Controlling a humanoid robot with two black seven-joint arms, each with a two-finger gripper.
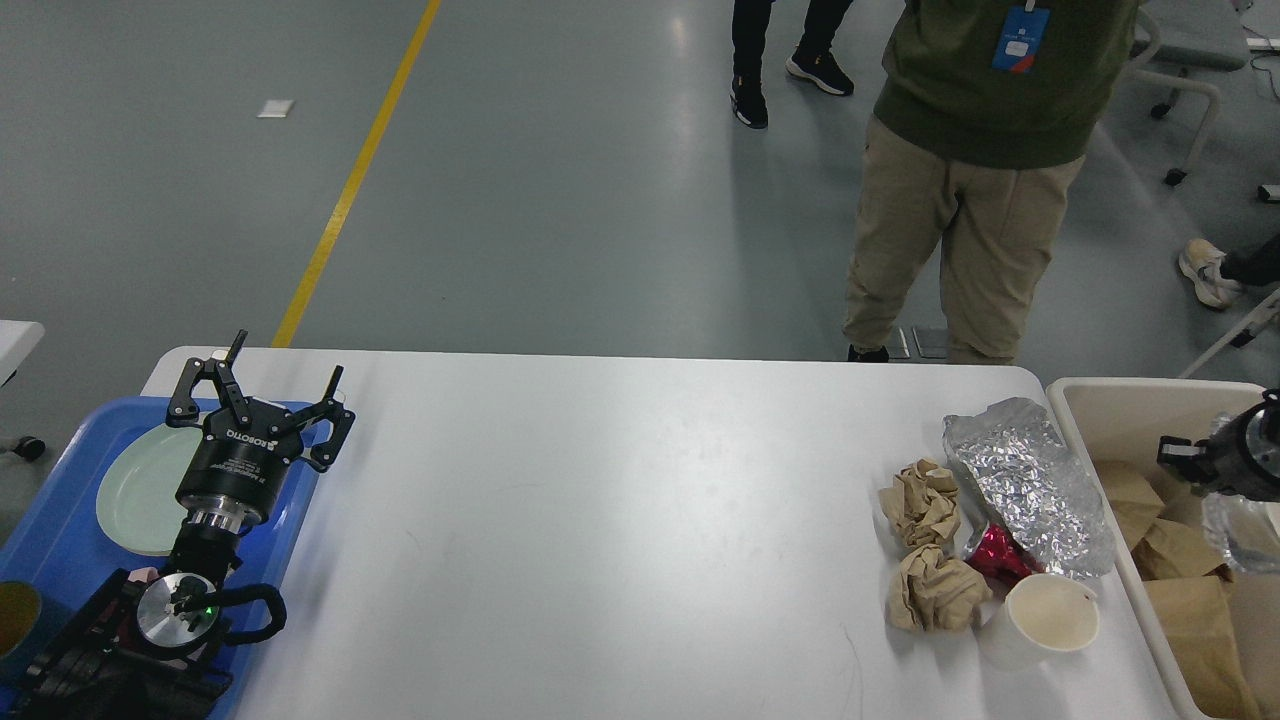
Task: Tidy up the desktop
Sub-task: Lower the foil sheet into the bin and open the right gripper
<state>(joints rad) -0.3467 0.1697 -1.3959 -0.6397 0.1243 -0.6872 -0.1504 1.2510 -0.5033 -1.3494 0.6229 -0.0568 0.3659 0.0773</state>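
White desktop (600, 520); left end effector (285, 385) spread wide, empty, above blue tray (60, 530); right end effector (1185, 452) unclear.

white desktop (600, 520) bears blue tray (60, 540), crumpled paper (922, 500), foil bag (1030, 480), cup (1050, 615).

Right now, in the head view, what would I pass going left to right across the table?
Blue tray with a pale plate, left gripper, bare desktop, crumpled brown paper balls, foil wrapper, beige bin, right gripper.
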